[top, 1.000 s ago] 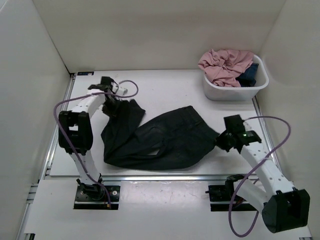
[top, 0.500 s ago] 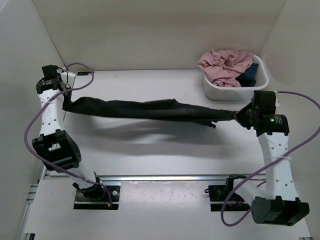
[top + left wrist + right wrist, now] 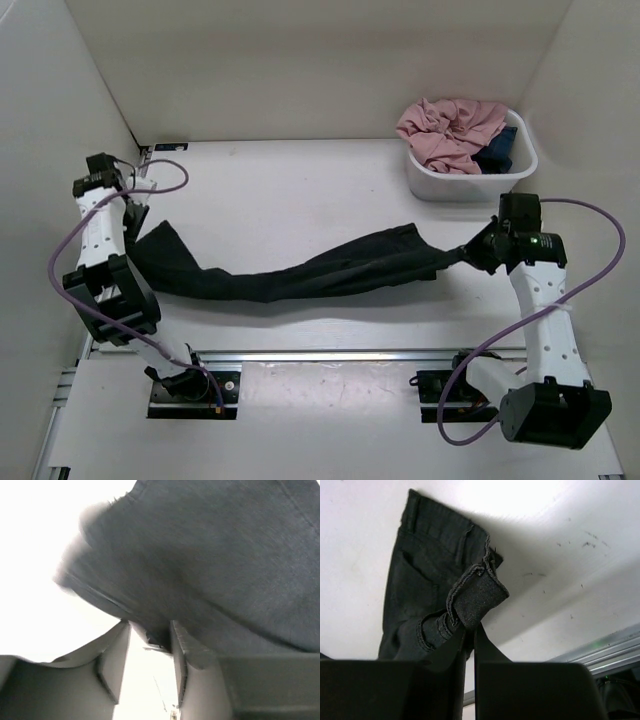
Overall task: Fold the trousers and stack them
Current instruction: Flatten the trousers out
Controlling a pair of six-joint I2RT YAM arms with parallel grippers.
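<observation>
Left tool (image 3: 149, 630) now stands partly open, with a clear gap between its two fingers (image 3: 116, 665); the dark cloth lies blurred just past the fingertips, and I cannot tell if it touches them. Half a second ago this tool was shut on the cloth and the trousers (image 3: 300, 275) hung tight in the air between both arms, as an almost straight band. Now the band is slack and has sunk onto the table (image 3: 300, 190), with a shallow bend toward the near edge. One second ago the same trousers lay loosely spread in a bend between both tools. Right tool (image 3: 470, 632) is closed tight on a folded piece of the waistband, and it is higher and farther from the near edge than one second ago. The long axis of the trousers runs from left to right across the table. The waist end points to the right and is lifted at the right tool, while the leg end points to the left and lies near the left tool. I count one pair of trousers and two tools. Well apart, at the far right corner, there is one white tub (image 3: 470, 185), holding one pink garment (image 3: 450, 125) and one dark blue garment (image 3: 500, 150).
</observation>
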